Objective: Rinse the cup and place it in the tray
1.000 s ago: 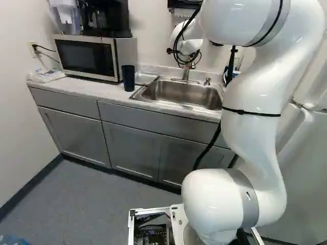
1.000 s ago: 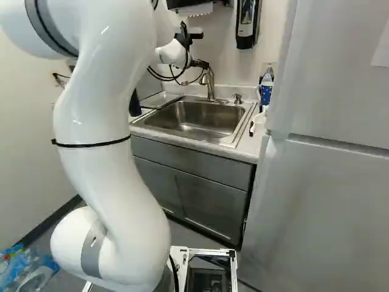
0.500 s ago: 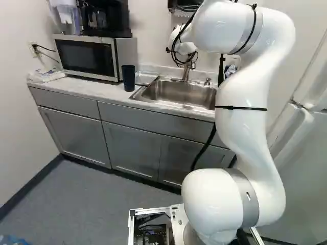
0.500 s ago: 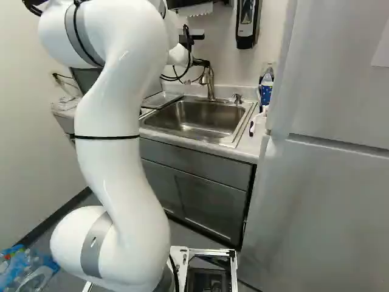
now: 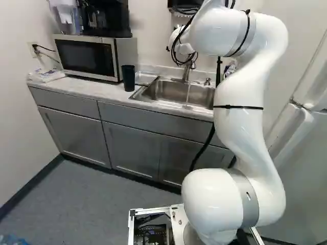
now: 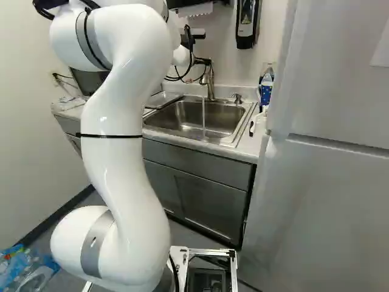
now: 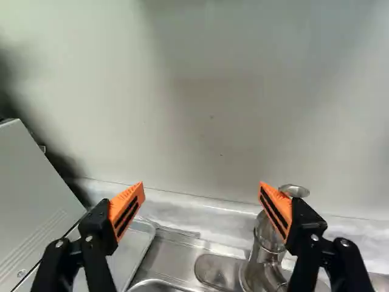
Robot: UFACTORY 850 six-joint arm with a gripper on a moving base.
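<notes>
Water Runs in Sink as Dark Cup Stands by Microwave

A thin stream of water point(image 6: 203, 115) falls from the metal faucet point(image 6: 211, 88) into the steel sink point(image 6: 232, 137) in an office-style kitchen corner, while a white robot arm point(image 5: 242, 125) reaches over from the near side. Its tool point(image 6: 205, 62) is up at the faucet, two orange-padded fingers spread wide with nothing gripped between them. In the wrist view, one finger overlaps the upper part of the faucet; whether the two touch cannot be told.

The dark cup point(image 5: 128, 78) stands on the pale counter point(image 5: 71, 86), just beside the microwave point(image 5: 86, 57) and to the left of the sink in the left base view. The tray point(image 7: 135, 241) lies flat between the microwave and the sink, close to the wall.

A coffee maker point(image 5: 107, 19) and a clear pitcher point(image 5: 67, 16) sit on top of the microwave, and a white packet point(image 5: 46, 75) lies on the counter at its far side. A small pump point(image 6: 237, 98) rises behind the basin, beside the faucet. At the right of the right base view, a blue-labelled bottle point(image 6: 266, 91) stands near a tall pale refrigerator point(image 6: 328, 194), below a wall dispenser point(image 6: 245, 24).
</notes>
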